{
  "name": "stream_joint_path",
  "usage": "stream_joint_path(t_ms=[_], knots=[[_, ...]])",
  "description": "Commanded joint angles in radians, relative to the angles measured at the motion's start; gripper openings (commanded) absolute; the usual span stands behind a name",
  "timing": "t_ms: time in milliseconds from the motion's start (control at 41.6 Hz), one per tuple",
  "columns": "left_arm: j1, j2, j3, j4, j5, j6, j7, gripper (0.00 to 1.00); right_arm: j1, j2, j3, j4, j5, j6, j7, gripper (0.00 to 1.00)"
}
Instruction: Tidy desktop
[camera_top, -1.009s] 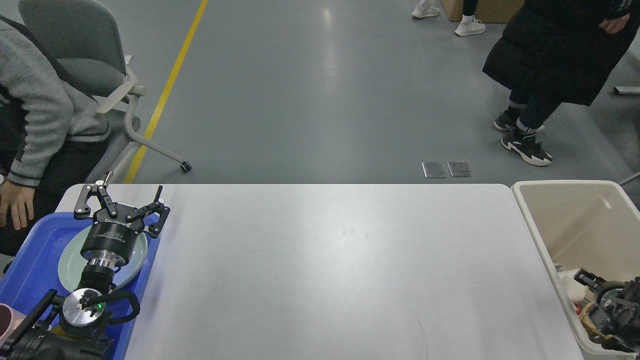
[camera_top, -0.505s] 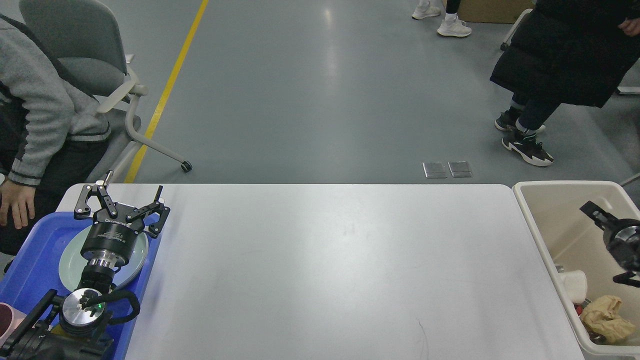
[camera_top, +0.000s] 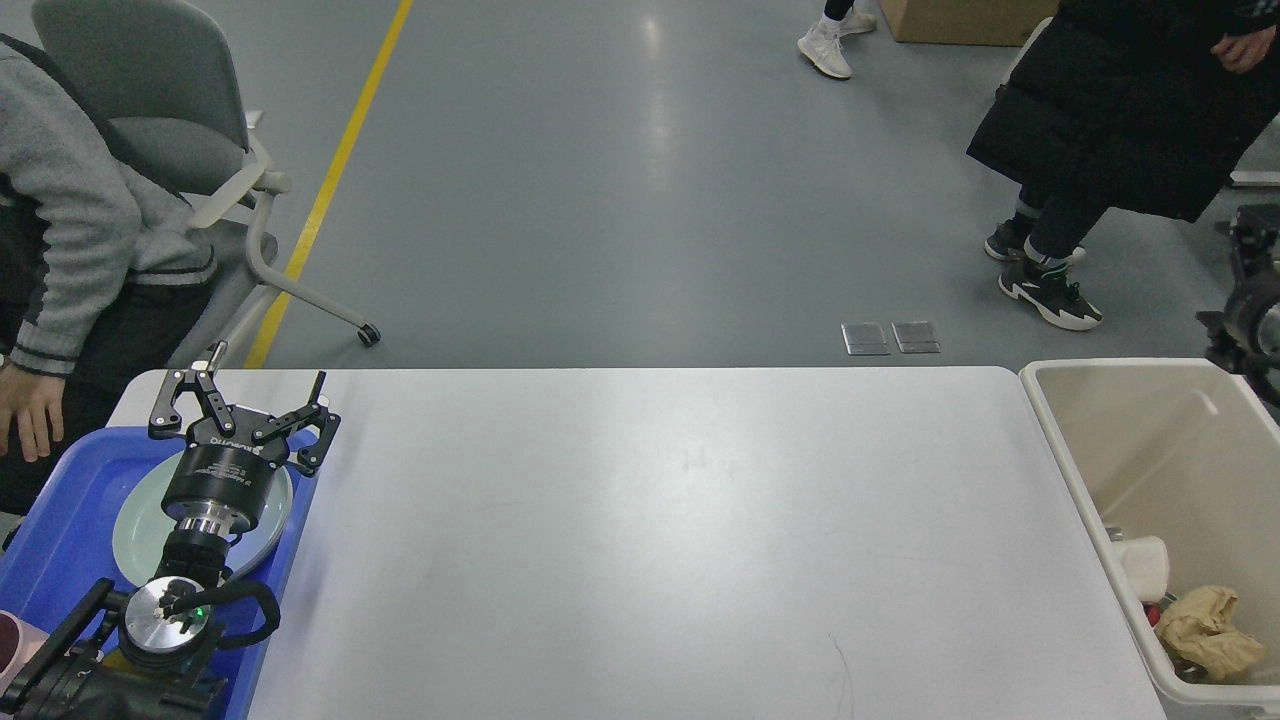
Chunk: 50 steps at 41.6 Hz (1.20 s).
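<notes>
White table (camera_top: 640, 520) carries nothing loose; right claw (camera_top: 1250, 310) has lifted out of the cream bin (camera_top: 1080, 480), state unreadable. Left claw (camera_top: 245, 400) spread, idle. Likely done.

Right gripper (camera_top: 1250, 300) risen out of the cream bin (camera_top: 1100, 480) — now beyond its far rim, crumpled paper (camera_top: 1205, 625) left well below it

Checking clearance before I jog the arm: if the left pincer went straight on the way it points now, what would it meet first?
The left pincer points away over the desktop far edge. Nothing stands in that line; beyond lies bare floor, with the grey chair off to its left. Depth is hard to judge.
</notes>
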<state>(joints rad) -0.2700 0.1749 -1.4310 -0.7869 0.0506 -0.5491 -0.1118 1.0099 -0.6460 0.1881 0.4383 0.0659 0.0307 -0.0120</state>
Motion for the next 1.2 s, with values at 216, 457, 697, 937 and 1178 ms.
stream_joint_path(t_ms=[216,457,697,937,1178], knots=[[0.000,0.000,0.000,0.000,0.000,0.000,-0.002,0.96,-0.253,0.025,0.672,0.307,-0.014,0.017,0.007,1.00],[0.002,0.000,0.000,0.000,0.000,0.000,-0.002,0.96,-0.502,0.226,1.007,0.416,-0.289,0.118,0.128,1.00],[0.002,0.000,0.000,0.000,0.000,0.000,-0.002,0.96,-0.695,0.364,1.117,0.439,-0.454,0.152,0.329,1.00],[0.002,0.000,0.000,0.000,0.000,0.000,-0.002,0.96,-0.697,0.382,1.080,0.431,-0.443,0.126,0.386,1.00],[0.002,0.000,0.000,0.000,0.000,0.000,-0.002,0.96,-0.712,0.381,1.080,0.438,-0.442,0.100,0.386,1.00]])
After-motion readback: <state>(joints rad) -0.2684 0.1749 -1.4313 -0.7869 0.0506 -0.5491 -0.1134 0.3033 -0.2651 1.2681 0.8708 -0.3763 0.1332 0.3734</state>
